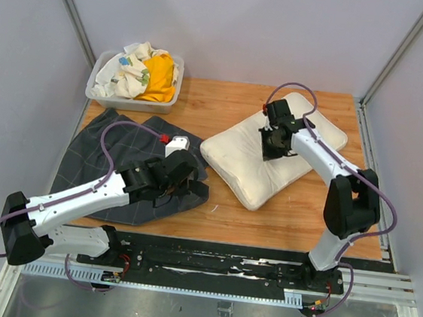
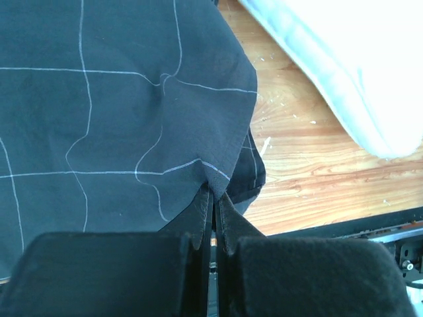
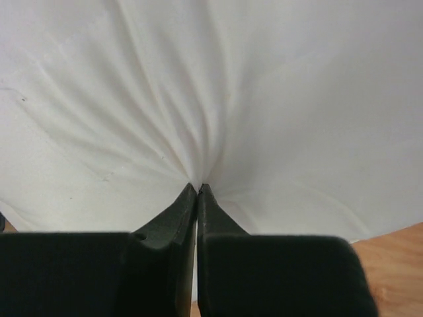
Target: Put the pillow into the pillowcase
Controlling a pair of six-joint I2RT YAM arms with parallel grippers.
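Leftmost, at the back corner of the wooden table (image 1: 281, 215): a clear plastic bin (image 1: 96, 92) holding a crumpled white patterned cloth (image 1: 126, 72), with a yellow cloth (image 1: 160, 77) beside it.

Nearer, on the left half of the table: the pillowcase (image 1: 93, 165), dark charcoal with thin pale grid lines. It lies rumpled and mostly flat on the wood. The left arm reaches across it from the near left. The left gripper (image 2: 213, 201) sits at the pillowcase's right-hand edge, jaws pressed together and pinching a fold of the dark cloth. In the wrist view the fabric puckers into the fingertips and the grid lines bend toward the pinch.

Right of centre: the pillow (image 1: 238, 161), cream-white, lying flat on the table at a slant. One corner points toward the near edge; the far end points to the back right. It is near the pillowcase but apart from it, with a strip of wood between, and is wholly outside it.

The right arm bends over the pillow from the near right. The right gripper (image 3: 198, 190) is down on the pillow's upper surface, jaws closed tight on a pinch of the white cover. Creases fan out from the fingertips.
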